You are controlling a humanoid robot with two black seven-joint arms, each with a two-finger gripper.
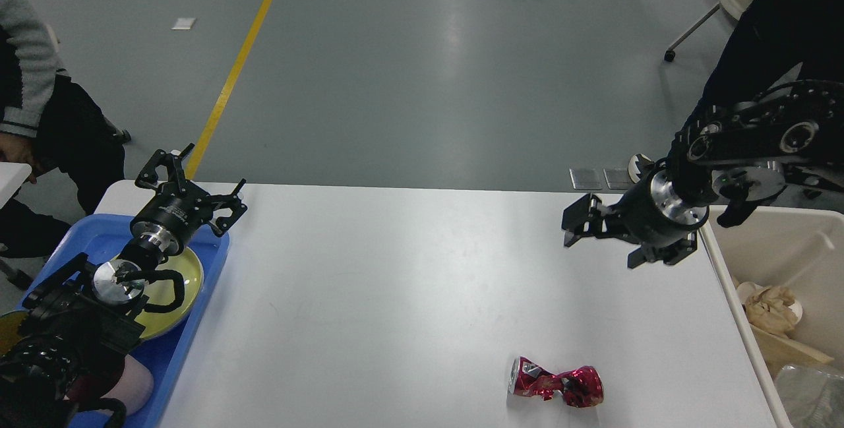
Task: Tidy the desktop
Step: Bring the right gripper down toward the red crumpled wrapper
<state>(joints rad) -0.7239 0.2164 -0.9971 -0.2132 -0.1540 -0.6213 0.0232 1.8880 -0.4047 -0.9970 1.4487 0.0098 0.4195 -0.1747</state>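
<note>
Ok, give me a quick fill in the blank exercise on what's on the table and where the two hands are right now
1. The crushed can on the desktop is ____ in colour.
2. The yellow plate lies in the ____ tray.
3. The beige bin stands at the table's ____ end.
4. The right hand holds ____.

Missing words: red; blue; right; nothing
</note>
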